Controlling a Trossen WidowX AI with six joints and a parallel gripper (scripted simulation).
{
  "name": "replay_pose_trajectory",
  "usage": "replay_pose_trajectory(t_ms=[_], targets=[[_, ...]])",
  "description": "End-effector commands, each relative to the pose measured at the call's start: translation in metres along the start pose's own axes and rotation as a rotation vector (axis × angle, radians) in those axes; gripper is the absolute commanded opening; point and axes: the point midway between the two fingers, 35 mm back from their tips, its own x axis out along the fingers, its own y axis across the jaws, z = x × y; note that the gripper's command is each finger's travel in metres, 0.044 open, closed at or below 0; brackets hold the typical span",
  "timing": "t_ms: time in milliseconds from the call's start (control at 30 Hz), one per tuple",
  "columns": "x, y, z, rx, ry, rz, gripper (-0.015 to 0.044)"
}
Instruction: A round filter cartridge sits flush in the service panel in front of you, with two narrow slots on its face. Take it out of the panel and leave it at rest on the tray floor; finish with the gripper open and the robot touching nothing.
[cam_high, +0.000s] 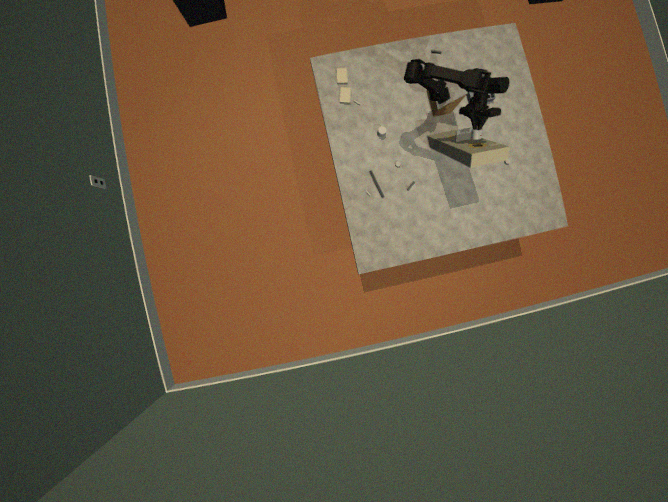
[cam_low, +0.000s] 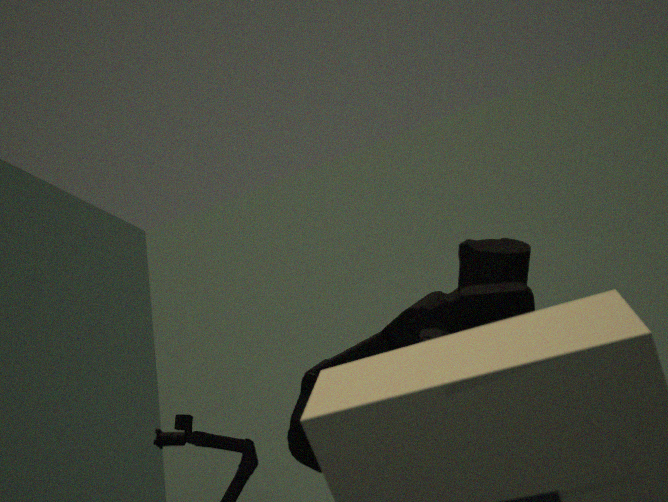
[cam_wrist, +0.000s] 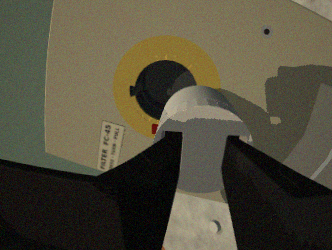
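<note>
i have the hand (cam_wrist: 199, 141) clamped on the filter cartridge (cam_wrist: 202, 125), its two dark fingers pressed against either side of the grey cylinder. in the wrist view the cartridge's rounded pale end sits just past the fingertips, and it is out of the panel: beyond it and a little to the left of the hand i see the dark, open socket (cam_wrist: 156, 85) ringed by a yellow collar (cam_wrist: 126, 72) on the beige service panel (cam_wrist: 86, 39). the cartridge overlaps the lower right edge of that ring in my view, lifted off the panel face; how far off i cannot tell. a small white label (cam_wrist: 109, 145) lies on the panel to the left of the fingers, and a small dark dot (cam_wrist: 266, 31) marks the panel up and to the right. the shadow of the arm falls on the panel to the right of the hand.

from the top view the black arm (cam_high: 456, 80) reaches over the speckled grey counter (cam_high: 410, 232), with the hand pointing down over the panel block (cam_high: 488, 153) and the yellow ring just below it. small loose bits lie scattered on the counter well away to the left of the hand. i cannot make out the tray from here.

in the exterior view only the arm's dark upper part (cam_low: 491, 269) shows above the pale block (cam_low: 486, 345); the hand itself is hidden behind it.
</note>
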Motion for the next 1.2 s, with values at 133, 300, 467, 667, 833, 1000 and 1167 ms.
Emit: replay_pose_trajectory(t_ms=[133, 300, 467, 667, 833, 1000, 1167], targets=[[0.002, -0.022, -0.003, 0.012, -0.005, 0.007, 0.0], [0.004, -0.038, -0.007, 0.011, -0.005, 0.007, 0.0], [0.006, -0.053, -0.01, 0.011, -0.005, 0.007, 0.0], [0.006, -0.047, -0.01, -0.002, 0.0, 0.0, 0.0105], [0.006, -0.047, -0.01, -0.002, 0.0, 0.0, 0.0105], [0.006, -0.051, -0.009, 0.011, -0.005, 0.007, 0.0105], [0.0, -0.004, 0.001, 0.012, -0.005, 0.007, 0.0105]])
